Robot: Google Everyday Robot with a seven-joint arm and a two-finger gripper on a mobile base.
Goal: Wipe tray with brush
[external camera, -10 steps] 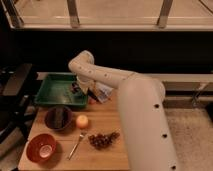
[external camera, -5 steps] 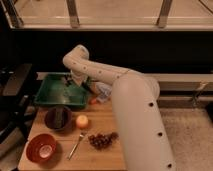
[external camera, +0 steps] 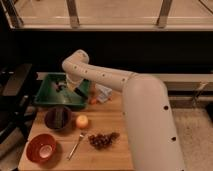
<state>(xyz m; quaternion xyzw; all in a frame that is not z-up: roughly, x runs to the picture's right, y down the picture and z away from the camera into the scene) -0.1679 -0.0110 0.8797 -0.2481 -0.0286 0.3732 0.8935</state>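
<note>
One arm: stretched in from the near right, elbow high, wrist bent down over the far left corner of the table; probably routed that way to pass above the dishes rather than through them.
Gripper: above the tray, toward its right half, aimed down at the tray floor; whether spread or pressed together cannot be told (dark on dark there).
Brush: slim dark shape at the gripper's lower right, on or close above the tray floor; held or merely lying beside, cannot be told.
Tray: green, shallow, long side facing the camera; sloping walls suited to keeping swept bits inside.
Step in hand: judged as the wipe itself or the setup for it, given the gripper held above the tray.
Sponge: blue-grey block just right of the tray, apart from it; not the tool asked for.
Dark-brown bowl: in front of the tray's near wall, close to it; nearest thing to a low sweep.
Orange fruit, fork, grapes, red bowl: spread over the near half of the table, well apart from the tray, so out of the stroke.
Risk: a push against the near wall likely to slide the light tray toward the bowl.
</note>
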